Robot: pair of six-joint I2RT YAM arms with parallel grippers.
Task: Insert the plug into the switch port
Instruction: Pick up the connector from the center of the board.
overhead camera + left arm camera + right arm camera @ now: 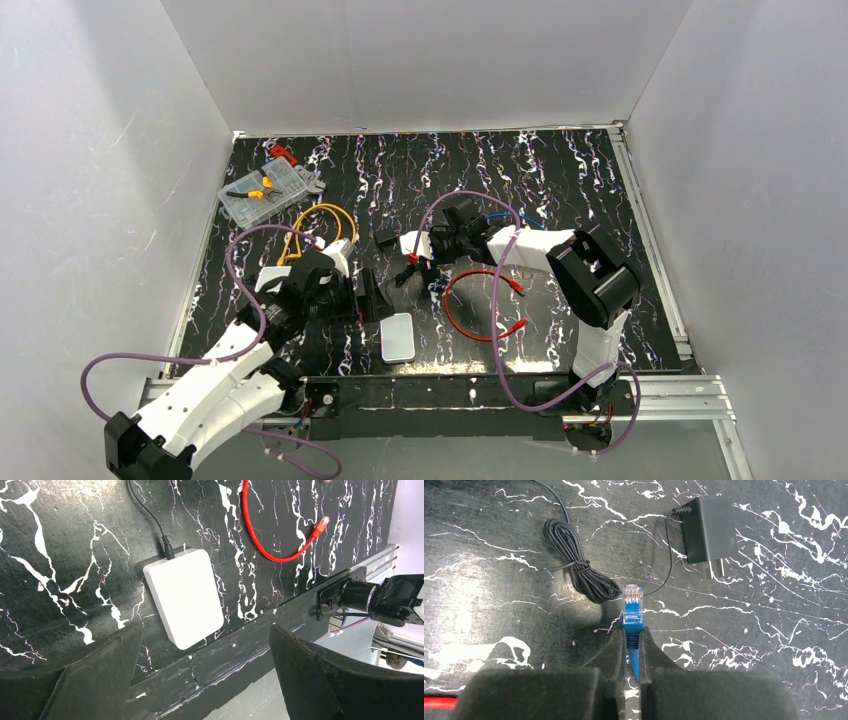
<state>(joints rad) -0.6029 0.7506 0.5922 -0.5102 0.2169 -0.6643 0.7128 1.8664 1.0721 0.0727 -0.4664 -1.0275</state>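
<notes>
The switch, a pale grey-white flat box (398, 337), lies near the table's front edge. In the left wrist view the box (184, 597) has a black cord plugged into its far edge; its other ports are hidden. My left gripper (205, 680) is open and empty, hovering just left of the box (352, 300). My right gripper (633, 636) is shut on the blue network plug (633, 609), whose clear tip sticks out past the fingertips. It holds the plug above the table, behind the box (415, 262).
A red network cable (480, 305) loops right of the box, its plug end in the left wrist view (320, 527). A black power adapter (706, 530) and coiled black cord (574, 565) lie under the right gripper. A clear parts case (265, 190) and yellow cable (320, 215) sit at back left.
</notes>
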